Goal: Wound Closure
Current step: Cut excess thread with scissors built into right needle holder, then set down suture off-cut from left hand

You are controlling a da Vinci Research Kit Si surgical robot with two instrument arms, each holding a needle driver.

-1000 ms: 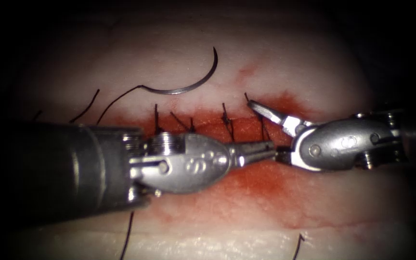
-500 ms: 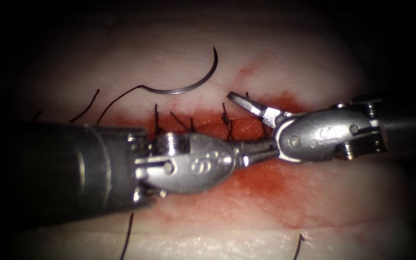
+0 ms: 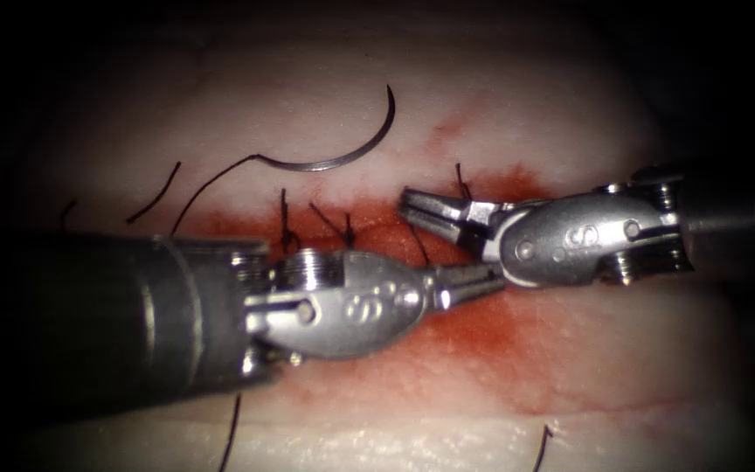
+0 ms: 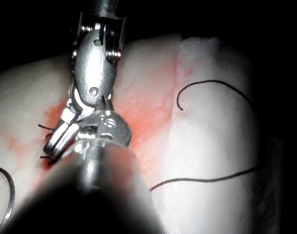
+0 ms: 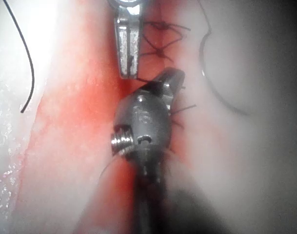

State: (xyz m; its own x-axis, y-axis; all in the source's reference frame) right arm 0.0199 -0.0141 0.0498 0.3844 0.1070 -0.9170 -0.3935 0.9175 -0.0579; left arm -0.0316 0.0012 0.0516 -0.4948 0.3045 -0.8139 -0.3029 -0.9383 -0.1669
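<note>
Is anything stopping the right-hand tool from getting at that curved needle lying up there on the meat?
Probably not. The needle lies loose on the tissue, above the cut, held by neither tool. The right tool sits just below and right of it, with bare tissue between them.

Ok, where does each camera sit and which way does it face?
Endoscope: above and in front, facing down at the cut; left tool and right tool tips over it; needle lies unheld on the tissue.
Left wrist: on the left arm, looking along its shaft; own tool, right tool beyond.
Right wrist: on the right arm; own tool, left tool's shut jaws beyond.
Shared: both wrist views show both tools and the needle.
</note>
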